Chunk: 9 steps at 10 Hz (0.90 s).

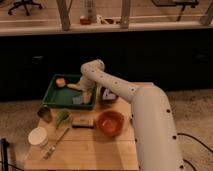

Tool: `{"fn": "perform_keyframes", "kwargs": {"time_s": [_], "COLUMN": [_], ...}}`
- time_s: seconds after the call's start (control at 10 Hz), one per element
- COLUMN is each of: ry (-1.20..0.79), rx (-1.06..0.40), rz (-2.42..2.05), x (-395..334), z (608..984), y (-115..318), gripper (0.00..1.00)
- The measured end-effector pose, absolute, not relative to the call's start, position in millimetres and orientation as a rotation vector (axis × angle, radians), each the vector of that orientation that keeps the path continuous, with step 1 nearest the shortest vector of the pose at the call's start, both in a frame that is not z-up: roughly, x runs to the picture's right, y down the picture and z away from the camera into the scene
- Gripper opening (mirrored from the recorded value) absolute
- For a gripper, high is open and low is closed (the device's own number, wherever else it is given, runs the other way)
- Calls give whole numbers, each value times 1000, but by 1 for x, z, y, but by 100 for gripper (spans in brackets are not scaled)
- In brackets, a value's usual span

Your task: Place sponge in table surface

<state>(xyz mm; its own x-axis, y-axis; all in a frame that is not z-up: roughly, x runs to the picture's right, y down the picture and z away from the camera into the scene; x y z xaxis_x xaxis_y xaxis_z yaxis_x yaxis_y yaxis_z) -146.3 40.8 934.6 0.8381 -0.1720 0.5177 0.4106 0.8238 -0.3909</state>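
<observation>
The sponge [78, 100] is a small pale blue-grey pad lying in the near right corner of the green tray [55, 98]. My gripper [86, 98] is reached down into that corner of the tray, right at the sponge, and partly hides it. The white arm [115, 85] stretches from the lower right across the table surface [95, 147], a light tan wooden top. A small orange block [60, 82] and a yellow item [74, 86] also lie in the tray.
On the table stand a red bowl [110, 122], a dark rectangular block [82, 122], a green item [62, 117], a metal cup [45, 114], a white round cup [38, 136] and a utensil [56, 143]. A small packet [109, 95] lies behind the arm.
</observation>
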Motion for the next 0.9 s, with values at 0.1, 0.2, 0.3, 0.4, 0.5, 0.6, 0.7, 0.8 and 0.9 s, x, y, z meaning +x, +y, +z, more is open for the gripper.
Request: {"fn": "perform_keyframes", "kwargs": {"time_s": [0.1,0.2,0.3,0.4,0.5,0.6,0.7,0.8,0.9], "ry": [-485,-483,-481,-477,-477,-475,-474,-471,-473], "rx": [-533,-541,-548,-562,-570,-581,-592,-598,-605], "rz": [-328,-329,-330,-335,-334,-333,-327,-324,-314], "x": [-150,-149,-149,-152,-154,-154,-152,-150,-150], "z": [938,940,941,945,947,949,952,954,959], "y": [47,50,52,59,62,66,71,74,77], "gripper": [80,80,80,80,80,78,69,58,45]}}
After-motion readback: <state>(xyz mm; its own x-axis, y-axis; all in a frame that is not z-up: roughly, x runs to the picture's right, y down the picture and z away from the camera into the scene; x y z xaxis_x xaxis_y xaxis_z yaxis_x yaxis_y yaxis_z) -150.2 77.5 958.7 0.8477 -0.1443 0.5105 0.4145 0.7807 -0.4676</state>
